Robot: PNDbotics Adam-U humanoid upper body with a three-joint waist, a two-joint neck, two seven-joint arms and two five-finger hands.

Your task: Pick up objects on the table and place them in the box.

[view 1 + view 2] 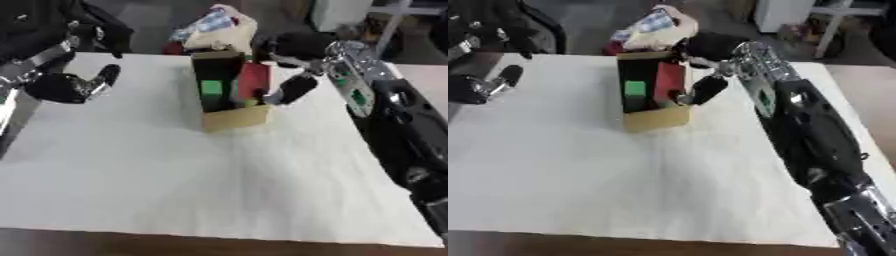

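A small cardboard box [234,118] stands open near the middle of the white table. Inside it I see a green block [211,88], a red object [253,79] and something yellow-green low down. My right hand [294,89] hangs at the box's right rim, its dark fingers pointing nearly level to the left; I cannot tell whether they hold anything. My left hand [74,85] hovers above the table's left side, well apart from the box, fingers relaxed with nothing in them.
The white table [175,180] stretches wide in front of the box, its front edge near the bottom. Behind the box lies a pile of cloth and bags [214,30]. My right arm [807,125] crosses the table's right edge.
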